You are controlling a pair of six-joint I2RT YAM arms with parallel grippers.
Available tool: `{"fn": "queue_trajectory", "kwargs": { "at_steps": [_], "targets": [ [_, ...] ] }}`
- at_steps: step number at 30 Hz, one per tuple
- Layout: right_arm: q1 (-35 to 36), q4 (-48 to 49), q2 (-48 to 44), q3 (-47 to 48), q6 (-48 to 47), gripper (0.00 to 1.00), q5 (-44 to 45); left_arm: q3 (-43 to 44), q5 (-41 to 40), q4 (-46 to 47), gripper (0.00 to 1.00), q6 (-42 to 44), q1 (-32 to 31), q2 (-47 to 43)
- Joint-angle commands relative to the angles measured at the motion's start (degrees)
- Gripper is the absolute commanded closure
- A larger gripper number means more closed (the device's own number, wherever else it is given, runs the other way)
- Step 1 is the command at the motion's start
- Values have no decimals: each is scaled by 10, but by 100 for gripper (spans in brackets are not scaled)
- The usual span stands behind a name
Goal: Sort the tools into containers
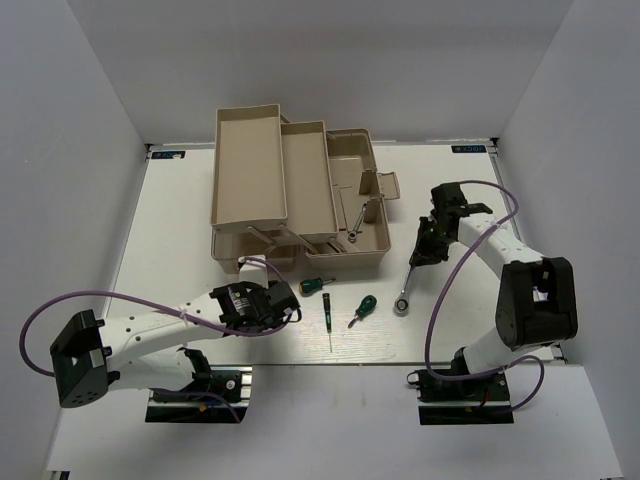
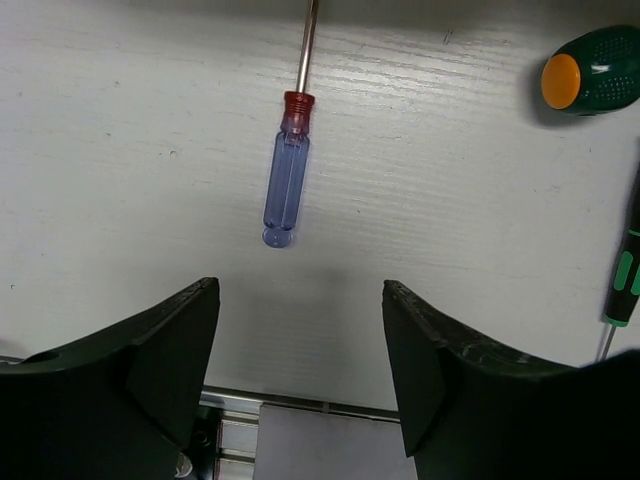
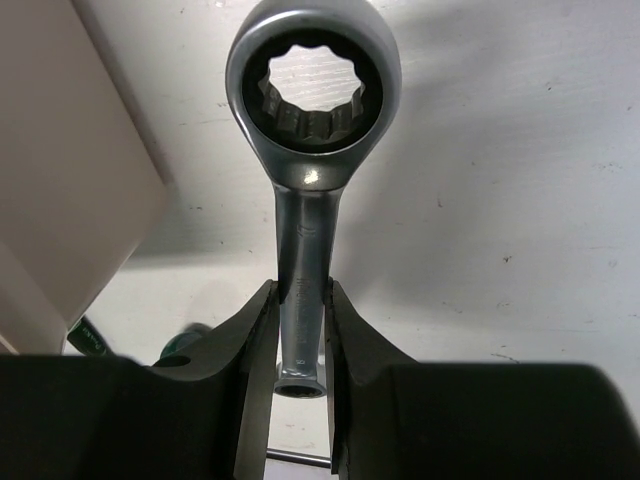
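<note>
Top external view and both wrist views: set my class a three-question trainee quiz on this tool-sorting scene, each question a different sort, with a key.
1. True or false: the right gripper is shut on the long wrench.
2. What lies in the toolbox base? A. the short wrench B. pliers C. nothing
3. Fill in: the open left gripper faces the ____-handled screwdriver.
Key: 1 true; 2 A; 3 blue.
</note>
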Motion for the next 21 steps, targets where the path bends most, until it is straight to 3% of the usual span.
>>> {"fn": "queue_trajectory", "kwargs": {
  "at_steps": [1,16,21],
  "targets": [
    [-6,0,-6,14,-8,100,-20,0,-20,9,23,-13,3,3],
    [-14,-31,-65,120,-38,100,-69,-5,-25,8,23,-18,3,-8],
    [-13,-80,-65,232,-43,100,-148,-10,-31,8,23,-18,3,-14]
  ]
}}
